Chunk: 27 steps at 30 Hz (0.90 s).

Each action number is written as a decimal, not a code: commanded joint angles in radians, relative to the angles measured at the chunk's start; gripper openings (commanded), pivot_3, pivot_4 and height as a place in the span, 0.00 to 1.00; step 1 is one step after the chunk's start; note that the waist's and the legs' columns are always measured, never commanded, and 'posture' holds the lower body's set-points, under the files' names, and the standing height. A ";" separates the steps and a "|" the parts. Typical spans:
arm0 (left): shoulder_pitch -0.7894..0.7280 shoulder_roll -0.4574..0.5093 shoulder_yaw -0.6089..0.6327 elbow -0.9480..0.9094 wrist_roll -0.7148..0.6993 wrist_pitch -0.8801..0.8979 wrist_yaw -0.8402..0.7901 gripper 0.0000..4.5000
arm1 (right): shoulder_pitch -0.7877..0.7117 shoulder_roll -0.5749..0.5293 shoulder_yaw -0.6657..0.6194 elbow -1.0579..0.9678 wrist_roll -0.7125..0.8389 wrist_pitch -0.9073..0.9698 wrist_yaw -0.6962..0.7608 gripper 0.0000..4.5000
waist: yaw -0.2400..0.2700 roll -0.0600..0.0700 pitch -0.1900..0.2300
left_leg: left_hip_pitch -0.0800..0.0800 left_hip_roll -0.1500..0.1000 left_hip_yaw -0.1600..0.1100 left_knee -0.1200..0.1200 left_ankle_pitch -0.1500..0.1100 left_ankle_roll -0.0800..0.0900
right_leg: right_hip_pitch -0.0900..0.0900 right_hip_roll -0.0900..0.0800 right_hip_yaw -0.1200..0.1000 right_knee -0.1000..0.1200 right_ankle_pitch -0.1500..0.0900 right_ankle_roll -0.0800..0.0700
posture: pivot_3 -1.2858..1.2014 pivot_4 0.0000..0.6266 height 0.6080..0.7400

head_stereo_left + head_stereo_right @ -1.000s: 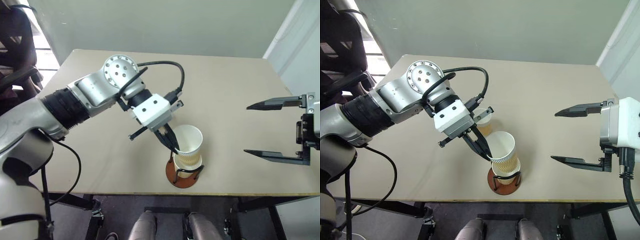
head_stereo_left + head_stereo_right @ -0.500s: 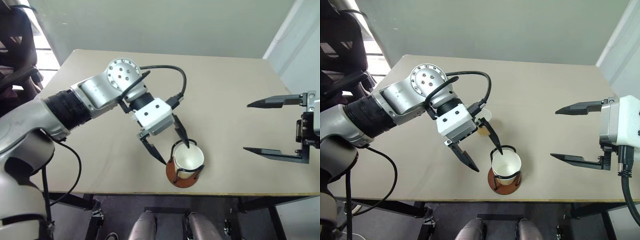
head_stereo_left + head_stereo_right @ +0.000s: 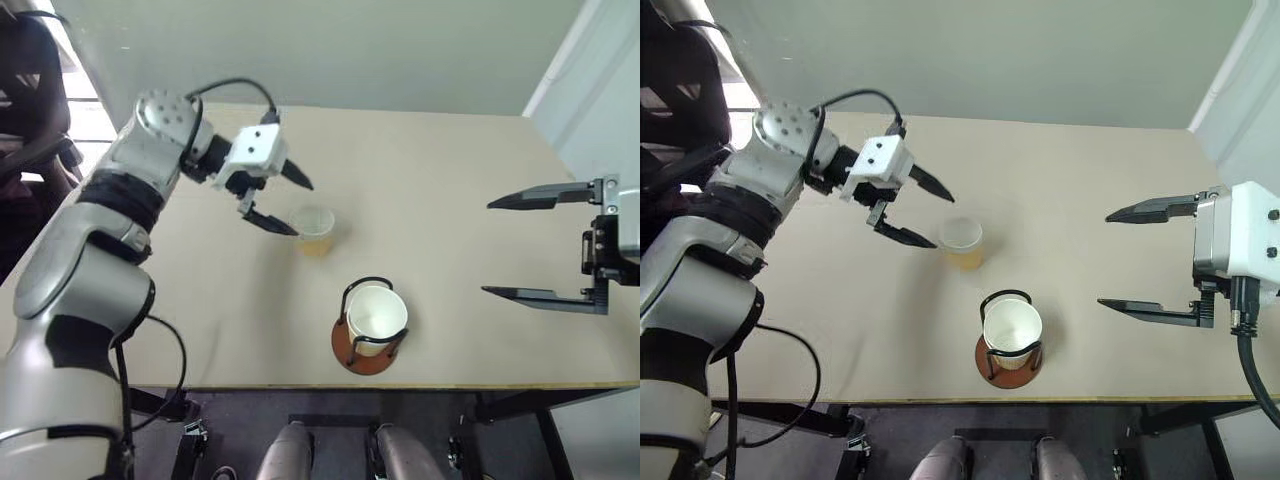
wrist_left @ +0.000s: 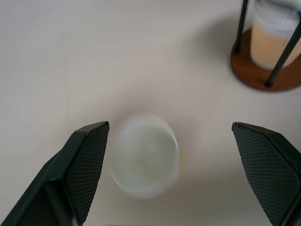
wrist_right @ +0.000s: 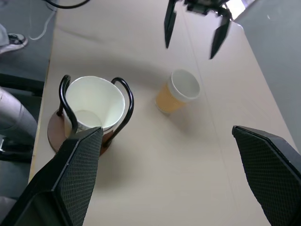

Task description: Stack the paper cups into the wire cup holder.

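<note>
On the table (image 3: 450, 180), head view: stacked paper cups (image 3: 376, 315) are seated in the wire cup holder (image 3: 362, 350); one loose cup (image 3: 315, 230) is flanked by the spread left gripper (image 3: 290, 205) | right wrist view: right gripper (image 5: 169, 179) is spread wide, empty.

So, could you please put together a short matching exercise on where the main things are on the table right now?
Things:
1. loose paper cup
2. wire cup holder
3. left gripper
4. right gripper

Places or states:
A. open, held off the table's right side
B. near the front edge of the table, cups nested inside
C. open, just left of the loose cup
D. standing upright alone, behind the holder

Pairs: 1-D, 2-B, 3-C, 4-A
</note>
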 commanded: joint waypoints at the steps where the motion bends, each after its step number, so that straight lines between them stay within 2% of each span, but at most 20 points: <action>1: -0.011 -0.063 0.105 0.072 0.058 0.023 -0.032 0.99 | -0.050 -0.014 0.032 0.028 -0.016 -0.039 0.004 1.00 | 0.013 0.000 0.000 | -0.001 -0.001 -0.002 0.001 0.000 0.000 | 0.000 0.000 0.000 0.000 0.001 0.001 | 0.52 0.24 1.00; 7: 0.012 -0.149 0.209 0.147 0.177 0.007 -0.032 0.99 | -0.052 -0.016 0.031 0.026 -0.020 -0.040 0.003 1.00 | 0.021 0.000 0.000 | -0.003 -0.007 -0.001 0.001 0.002 0.004 | -0.001 -0.007 0.001 -0.001 -0.001 0.006 | 0.52 0.24 1.00; 11: 0.031 -0.183 0.238 0.155 0.238 0.002 -0.032 0.99 | -0.032 -0.019 0.000 0.010 -0.016 -0.025 0.004 1.00 | 0.020 -0.001 0.000 | -0.004 -0.012 0.001 0.001 0.003 0.006 | -0.001 -0.012 0.001 -0.001 -0.003 0.010 | 0.52 0.24 1.00; 18: 0.053 -0.244 0.275 0.194 0.401 -0.052 0.059 0.99 | -0.011 -0.020 -0.033 -0.015 -0.009 0.000 -0.005 1.00 | 0.020 -0.001 0.000 | -0.004 -0.015 0.007 0.002 0.003 0.008 | -0.001 -0.016 0.005 -0.001 -0.004 0.016 | 0.52 0.24 1.00; 22: 0.046 -0.265 0.308 0.199 0.446 -0.067 0.064 0.80 | 0.003 -0.019 -0.056 -0.030 -0.009 0.018 -0.010 1.00 | 0.020 -0.001 0.000 | -0.004 -0.016 0.009 0.002 0.003 0.009 | -0.001 -0.016 0.008 -0.002 -0.004 0.017 | 0.52 0.24 1.00; 27: 0.039 -0.273 0.345 0.205 0.485 -0.069 0.066 0.39 | 0.017 -0.016 -0.073 -0.043 -0.009 0.033 -0.016 1.00 | 0.020 -0.001 0.000 | -0.002 -0.016 0.013 0.002 0.002 0.011 | -0.002 -0.016 0.016 -0.001 -0.003 0.021 | 0.52 0.24 1.00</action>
